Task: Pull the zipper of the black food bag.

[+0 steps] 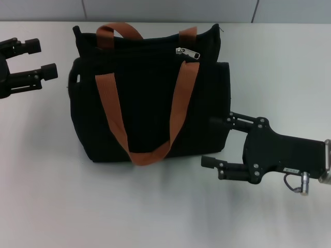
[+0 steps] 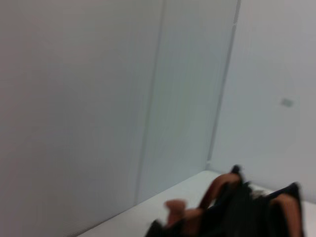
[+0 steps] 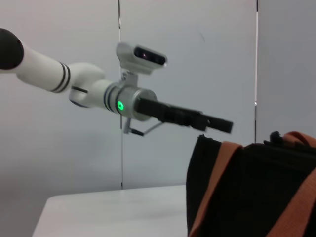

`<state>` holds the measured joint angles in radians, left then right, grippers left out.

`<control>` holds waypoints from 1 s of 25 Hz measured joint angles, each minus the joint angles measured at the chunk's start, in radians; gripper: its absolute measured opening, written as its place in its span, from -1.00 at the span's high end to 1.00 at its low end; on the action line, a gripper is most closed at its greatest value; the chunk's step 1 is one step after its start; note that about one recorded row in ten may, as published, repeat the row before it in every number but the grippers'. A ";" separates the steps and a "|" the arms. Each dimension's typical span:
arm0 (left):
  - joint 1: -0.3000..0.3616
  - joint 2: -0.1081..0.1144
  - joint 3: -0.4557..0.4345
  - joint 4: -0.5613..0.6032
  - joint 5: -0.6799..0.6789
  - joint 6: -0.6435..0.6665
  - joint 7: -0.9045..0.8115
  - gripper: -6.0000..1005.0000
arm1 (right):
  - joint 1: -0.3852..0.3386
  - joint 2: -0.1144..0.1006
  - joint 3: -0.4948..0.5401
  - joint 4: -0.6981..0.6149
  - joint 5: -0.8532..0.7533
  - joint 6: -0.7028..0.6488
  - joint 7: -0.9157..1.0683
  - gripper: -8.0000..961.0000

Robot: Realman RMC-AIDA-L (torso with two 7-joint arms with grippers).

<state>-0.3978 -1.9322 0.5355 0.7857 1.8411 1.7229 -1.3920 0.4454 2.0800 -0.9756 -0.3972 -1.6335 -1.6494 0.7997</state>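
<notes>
The black food bag (image 1: 147,103) stands on the white table (image 1: 103,206), one of its two rust-orange handles (image 1: 111,103) hanging down its front, the other standing up at the back. The silver zipper slider (image 1: 182,51) sits on the top edge, right of the middle. My left gripper (image 1: 44,58) is open and empty, apart from the bag's left side. My right gripper (image 1: 217,140) is open and empty at the bag's lower right corner, its upper finger (image 1: 232,120) close against the bag's side. The bag also shows in the left wrist view (image 2: 247,212) and the right wrist view (image 3: 247,187).
A pale panelled wall (image 1: 165,10) runs behind the table's far edge. The right wrist view shows my left arm's gripper (image 3: 217,123) just above the bag's far top corner.
</notes>
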 joint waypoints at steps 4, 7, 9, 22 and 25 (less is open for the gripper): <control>-0.015 0.012 -0.009 0.018 0.003 0.094 -0.033 -0.65 | 0.008 0.000 0.000 0.000 0.000 0.022 0.001 -0.61; -0.023 -0.007 -0.013 0.012 -0.008 0.250 0.008 -0.65 | 0.018 0.001 0.000 0.009 0.000 0.024 0.001 -0.60; -0.021 -0.015 -0.013 0.009 -0.008 0.268 0.023 -0.65 | 0.026 0.002 0.000 0.019 0.000 0.022 0.004 -0.60; 0.064 -0.080 0.152 -0.270 0.045 0.228 0.416 -0.65 | 0.037 0.003 -0.019 0.096 -0.075 -0.018 0.008 -0.60; 0.076 -0.091 0.153 -0.301 0.103 0.169 0.480 -0.65 | 0.038 0.003 -0.026 0.113 -0.100 0.005 0.002 -0.60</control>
<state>-0.3215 -2.0232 0.6882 0.4849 1.9444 1.8917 -0.9121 0.4837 2.0833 -1.0019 -0.2845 -1.7334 -1.6439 0.8021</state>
